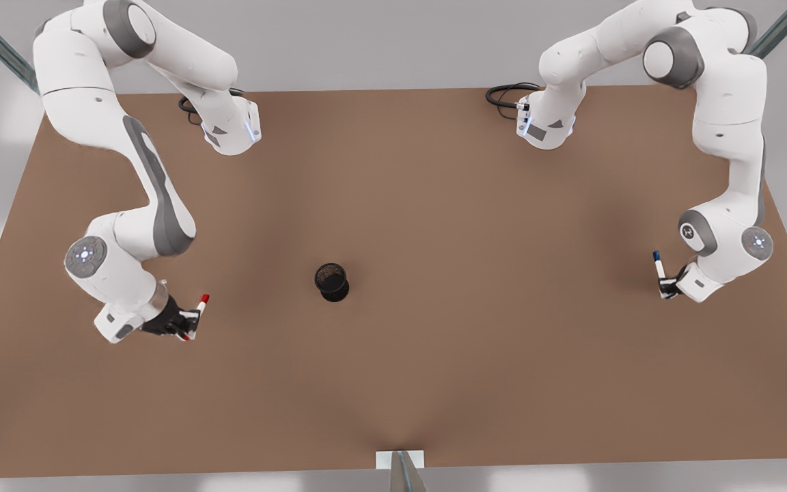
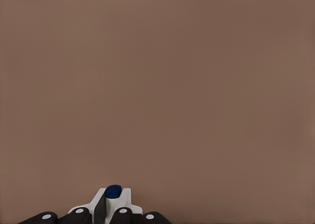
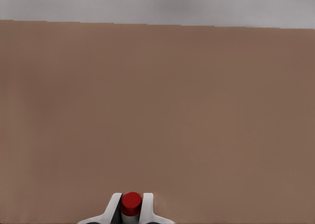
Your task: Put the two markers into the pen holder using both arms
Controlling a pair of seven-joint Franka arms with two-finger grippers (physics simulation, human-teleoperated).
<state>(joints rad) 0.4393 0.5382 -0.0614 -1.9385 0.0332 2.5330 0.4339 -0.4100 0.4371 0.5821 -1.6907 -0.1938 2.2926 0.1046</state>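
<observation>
Your left gripper (image 1: 667,287) clamps the blue marker (image 1: 658,265), right gripper (image 1: 187,323) the red marker (image 1: 197,316); both near opposite table (image 1: 434,171) edges. Pen holder (image 1: 331,281) mid-table, nothing inserted yet.

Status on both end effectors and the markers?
Left end effector shut on blue-capped white marker. Right end effector shut on red-capped white marker. Black mesh pen holder between them, upright, nothing in the way.
</observation>
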